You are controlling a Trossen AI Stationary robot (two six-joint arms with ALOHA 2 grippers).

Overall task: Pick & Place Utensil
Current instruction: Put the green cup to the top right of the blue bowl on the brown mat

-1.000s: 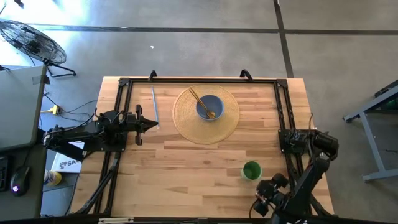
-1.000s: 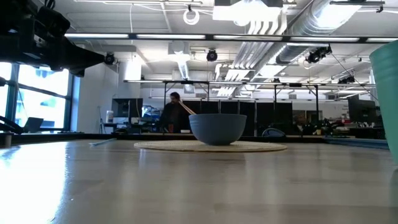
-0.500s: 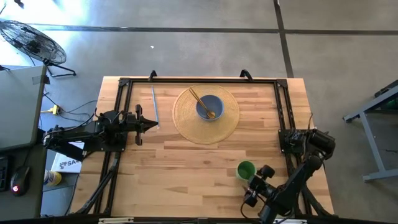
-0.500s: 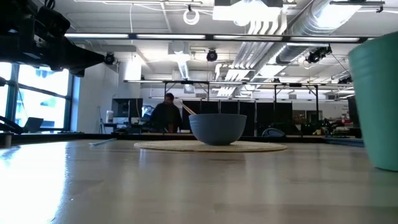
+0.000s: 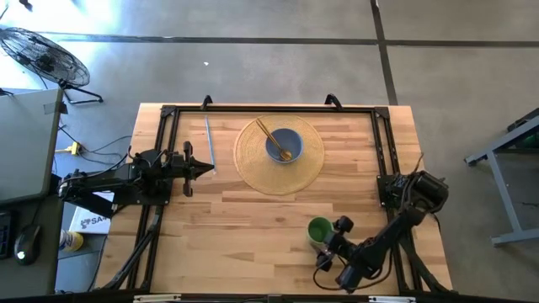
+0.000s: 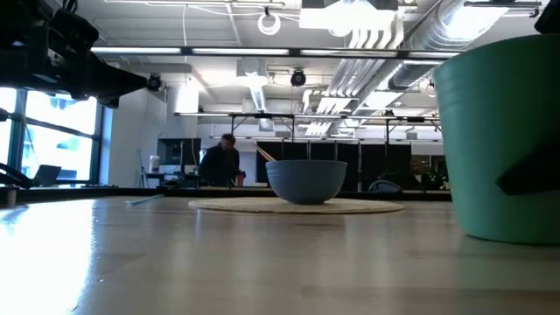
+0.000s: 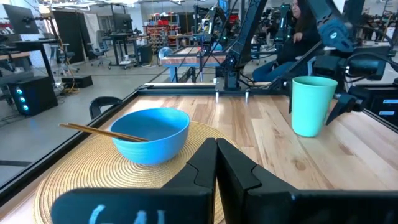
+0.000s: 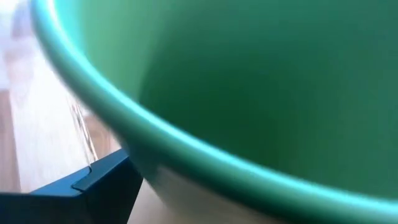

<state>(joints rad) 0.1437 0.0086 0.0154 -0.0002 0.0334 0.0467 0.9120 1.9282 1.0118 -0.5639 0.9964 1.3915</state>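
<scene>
Now right claw (image 5: 327,246) grips green cup (image 5: 319,229) (upright) on table (image 5: 253,219)

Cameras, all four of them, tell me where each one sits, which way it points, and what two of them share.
High view: above the table, looking straight down; both arms show, the left gripper waiting by the table's left edge and the right gripper at the green cup.
Low view: at table-top height, looking level across at the blue bowl; the cup looms at right.
Left wrist view: faces bowl and cup past its own shut fingers.
Right wrist view: pressed against the cup.
All four share the cup.
</scene>
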